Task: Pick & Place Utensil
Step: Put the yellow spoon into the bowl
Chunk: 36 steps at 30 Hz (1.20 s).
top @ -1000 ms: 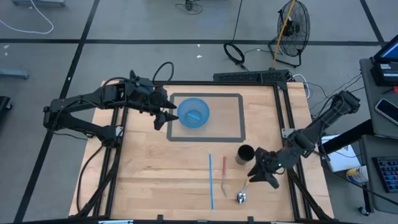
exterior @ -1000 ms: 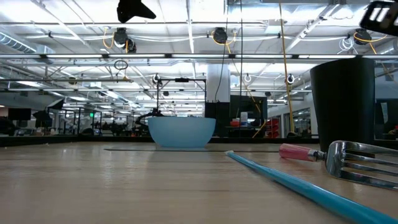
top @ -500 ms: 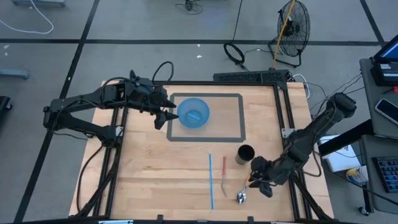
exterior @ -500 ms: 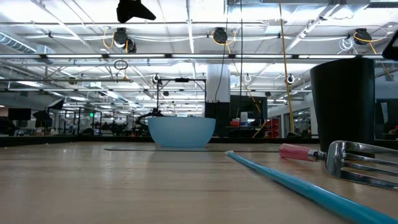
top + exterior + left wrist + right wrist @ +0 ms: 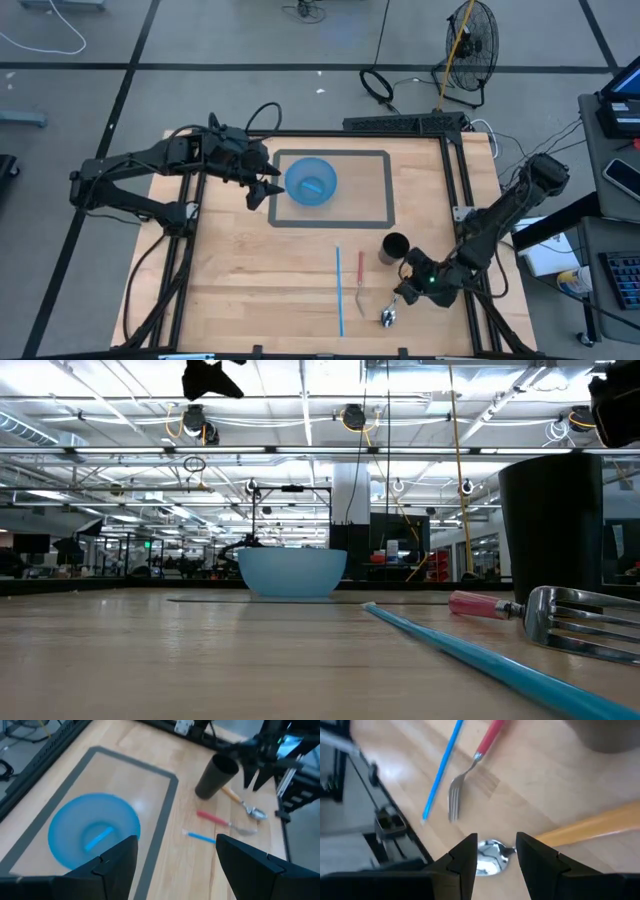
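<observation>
The right gripper [image 5: 408, 291] hangs low over the near right part of the desk [image 5: 250, 270], its fingers [image 5: 465, 857] parted by a narrow gap and holding nothing. Directly ahead of those fingers, seen through the gap between them, lies the spoon [image 5: 492, 856]: its shiny bowl sits just beyond the fingertips and its yellow-orange handle [image 5: 600, 827] runs off past one finger toward the black cup [image 5: 394, 248]. Whether the fingertips touch the spoon cannot be told. Farther out from the same fingers lie the red-handled fork [image 5: 470, 767] and the blue straw-like stick [image 5: 442, 767], side by side and close together, the fork between the stick and the spoon. The left gripper [image 5: 262, 187] waits in the air at the far left of the desk, fingers [image 5: 112, 862] spread wide and empty. Just past its fingertips sits the blue bowl [image 5: 311, 181], inside the grey taped rectangle [image 5: 388, 190], with a small blue piece [image 5: 97, 837] lying in its bottom. In the low view the bowl stands far back, the cup rises at the right, and the fork's tines [image 5: 585, 622] and the stick cross the foreground.
</observation>
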Tool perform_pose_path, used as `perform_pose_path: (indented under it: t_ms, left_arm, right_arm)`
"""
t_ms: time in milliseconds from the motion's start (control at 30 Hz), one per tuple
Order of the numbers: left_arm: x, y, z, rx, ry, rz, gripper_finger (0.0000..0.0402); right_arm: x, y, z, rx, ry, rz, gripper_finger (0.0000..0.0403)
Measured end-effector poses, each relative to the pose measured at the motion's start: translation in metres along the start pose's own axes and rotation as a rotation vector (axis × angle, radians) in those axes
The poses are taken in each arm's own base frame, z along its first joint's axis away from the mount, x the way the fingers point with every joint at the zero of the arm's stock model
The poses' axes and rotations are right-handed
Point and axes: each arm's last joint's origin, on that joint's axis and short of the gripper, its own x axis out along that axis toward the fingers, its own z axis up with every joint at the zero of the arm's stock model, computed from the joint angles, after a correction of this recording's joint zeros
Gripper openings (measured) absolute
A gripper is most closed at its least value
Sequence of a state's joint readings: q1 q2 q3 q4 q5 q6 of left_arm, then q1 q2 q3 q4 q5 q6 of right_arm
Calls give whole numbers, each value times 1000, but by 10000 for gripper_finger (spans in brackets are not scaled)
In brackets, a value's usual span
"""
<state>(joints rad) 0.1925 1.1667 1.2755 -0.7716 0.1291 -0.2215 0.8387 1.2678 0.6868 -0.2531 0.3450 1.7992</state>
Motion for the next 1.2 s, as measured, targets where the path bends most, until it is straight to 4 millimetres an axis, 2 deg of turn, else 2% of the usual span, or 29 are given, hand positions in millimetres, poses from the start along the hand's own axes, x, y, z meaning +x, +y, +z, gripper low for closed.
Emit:
perform_pose_path:
  t_ms: [333,467,600,733,867,1200]
  left_arm:
    - [0,2,-9,54,91,18,273]
    - [-1,4,-9,61,92,24,273]
    - [-1,7,-8,71,95,33,273]
    - [-2,11,-8,83,92,45,273]
    - [-2,15,-7,88,88,57,273]
    - [-4,21,-5,94,82,78,273]
  right_arm:
    - [8,9,-13,167,-33,-24,130]
    - [13,22,-19,162,-41,-48,130]
    - [19,33,-25,155,-50,-131,128]
    - [25,38,-31,246,-34,-260,119]
    - [33,47,-37,304,-42,-306,111]
    - [49,50,-28,317,-60,-419,88]
